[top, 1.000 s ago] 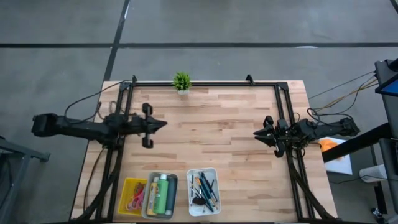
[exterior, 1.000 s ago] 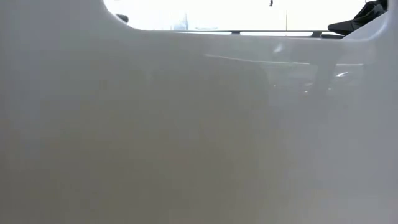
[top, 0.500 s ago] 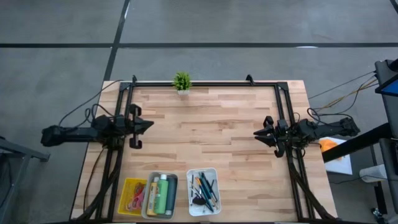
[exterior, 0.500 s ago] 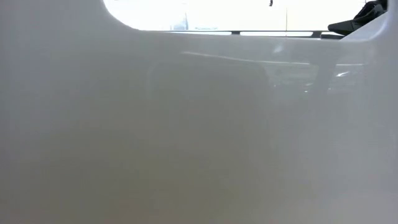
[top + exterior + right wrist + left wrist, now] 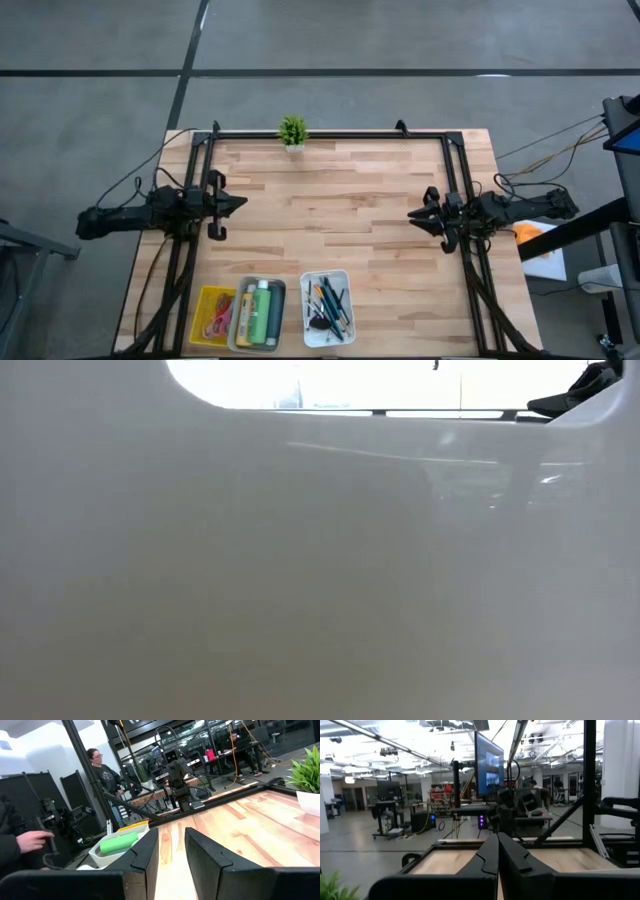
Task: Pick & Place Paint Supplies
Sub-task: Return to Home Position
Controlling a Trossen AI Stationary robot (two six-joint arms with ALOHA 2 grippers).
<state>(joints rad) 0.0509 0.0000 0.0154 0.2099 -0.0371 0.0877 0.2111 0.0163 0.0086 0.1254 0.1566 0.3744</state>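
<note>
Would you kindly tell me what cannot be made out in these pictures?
Low view: a pale surface close to the lens hides nearly the whole table.
High view: the scissors in the yellow tray are too small to count.
Left wrist view: that tray lies outside the frame.

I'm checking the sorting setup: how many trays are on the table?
3, in a row at the table edge opposite the potted plant: a yellow tray leftmost in the high view, a grey tray beside it, then a white tray. None seems hidden.
</note>
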